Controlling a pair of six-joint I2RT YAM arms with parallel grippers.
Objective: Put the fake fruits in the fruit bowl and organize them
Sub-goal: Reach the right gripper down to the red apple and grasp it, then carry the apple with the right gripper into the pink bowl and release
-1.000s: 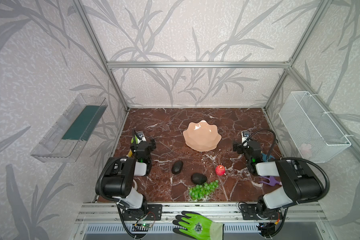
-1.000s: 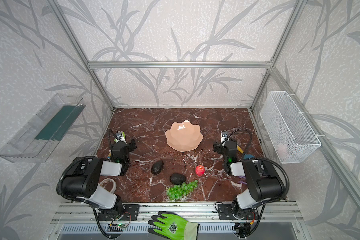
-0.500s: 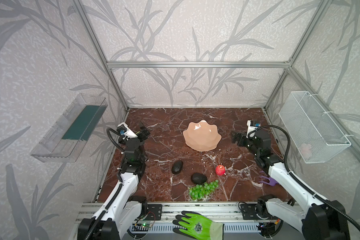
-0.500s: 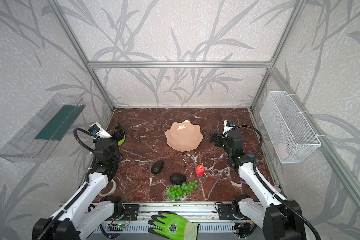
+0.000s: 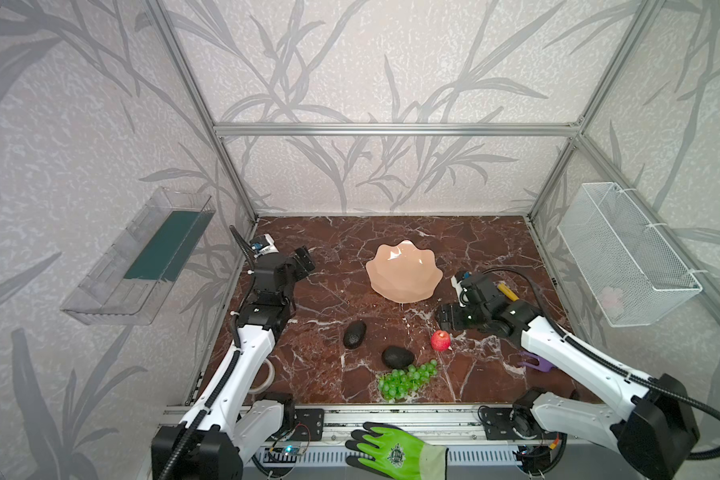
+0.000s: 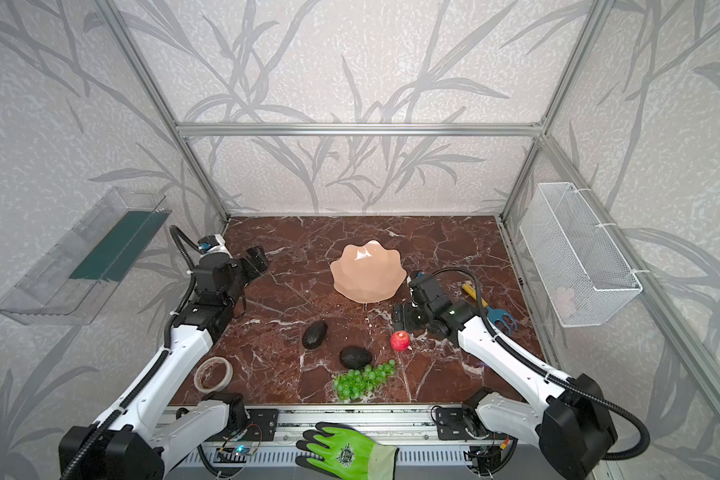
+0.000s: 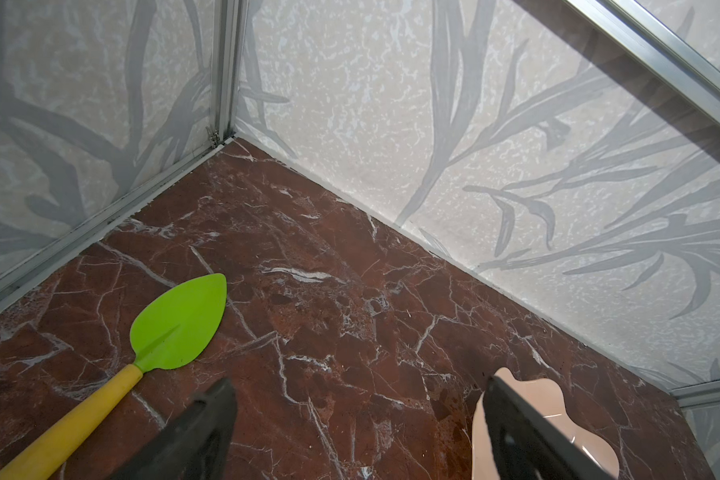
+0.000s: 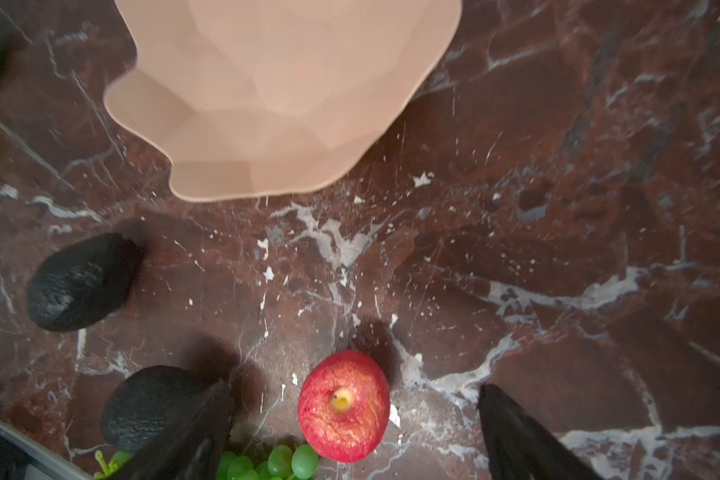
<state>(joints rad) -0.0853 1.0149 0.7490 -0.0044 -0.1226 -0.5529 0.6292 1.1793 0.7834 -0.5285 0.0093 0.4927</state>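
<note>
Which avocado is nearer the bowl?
The left avocado, lying alone. The other avocado sits right beside the grapes, farther from the bowl.

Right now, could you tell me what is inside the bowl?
Nothing shows in the bowl; the apple, avocados and grapes lie on the table. Its near inner wall is in plain view too.

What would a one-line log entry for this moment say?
left gripper: open, empty | right gripper: open, near apple | bowl: empty | avocados, grapes: on table
</note>
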